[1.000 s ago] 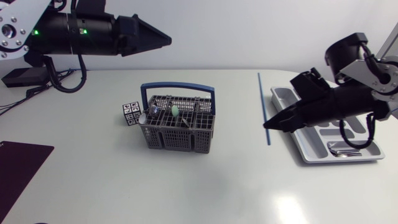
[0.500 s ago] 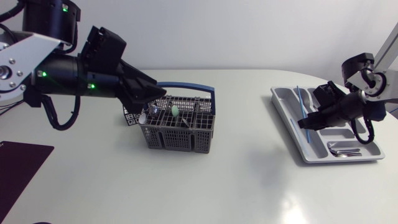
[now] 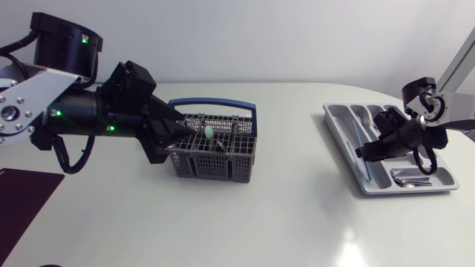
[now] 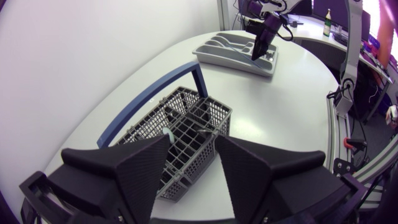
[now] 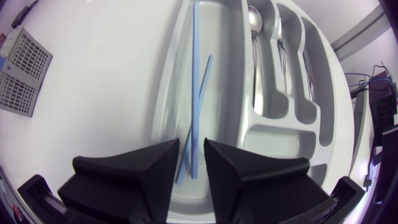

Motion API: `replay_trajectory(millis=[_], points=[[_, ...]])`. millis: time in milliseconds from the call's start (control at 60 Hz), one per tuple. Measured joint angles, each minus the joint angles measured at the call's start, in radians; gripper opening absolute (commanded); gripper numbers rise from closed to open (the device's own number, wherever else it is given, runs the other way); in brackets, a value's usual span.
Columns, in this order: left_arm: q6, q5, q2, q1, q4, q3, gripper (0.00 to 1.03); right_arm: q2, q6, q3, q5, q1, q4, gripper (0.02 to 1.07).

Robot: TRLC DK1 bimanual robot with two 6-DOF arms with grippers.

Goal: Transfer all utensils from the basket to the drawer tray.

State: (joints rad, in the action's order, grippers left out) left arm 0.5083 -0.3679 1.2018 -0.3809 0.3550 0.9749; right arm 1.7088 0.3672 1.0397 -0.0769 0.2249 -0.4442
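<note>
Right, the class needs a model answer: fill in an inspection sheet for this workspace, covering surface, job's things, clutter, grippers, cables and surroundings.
Surface: white table, no spills seen.
Job's things: grey basket mid-table, holding a green-handled utensil and others; tray on my right, with blue chopsticks in its long compartment and a spoon in the next one.
Clutter: dark mat at the table's front left.
Grippers: left gripper open, just above the basket; right gripper open, above the chopsticks.
Cables: black cable looped under the left arm, apart from the basket.
Surroundings: a desk with monitors and a bottle beyond the table.
</note>
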Motion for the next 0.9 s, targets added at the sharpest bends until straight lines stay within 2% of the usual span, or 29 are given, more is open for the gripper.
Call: replay_trajectory(millis=[100, 167, 550, 633, 800, 900], points=[[-0.013, 0.004, 0.0, -0.014, 0.0, -0.016, 0.54, -0.007, -0.004, 0.0, 0.004, -0.008, 0.0, 0.84], [-0.026, 0.004, 0.0, -0.031, 0.0, -0.027, 0.54, -0.027, -0.007, -0.001, 0.008, -0.024, -0.004, 0.88], [-0.17, 0.004, 0.009, -0.066, -0.014, -0.038, 0.53, -0.241, -0.069, -0.021, 0.068, -0.229, -0.066, 0.88], [-0.196, 0.011, 0.012, -0.066, -0.012, -0.037, 0.53, -0.267, -0.083, -0.022, 0.079, -0.275, -0.08, 0.91], [-0.206, 0.084, 0.013, -0.048, -0.011, -0.037, 0.53, -0.315, -0.106, -0.027, 0.113, -0.402, -0.109, 0.91], [-0.201, 0.096, 0.013, -0.001, -0.003, -0.037, 0.53, -0.325, -0.128, -0.027, 0.131, -0.462, -0.117, 0.91]])
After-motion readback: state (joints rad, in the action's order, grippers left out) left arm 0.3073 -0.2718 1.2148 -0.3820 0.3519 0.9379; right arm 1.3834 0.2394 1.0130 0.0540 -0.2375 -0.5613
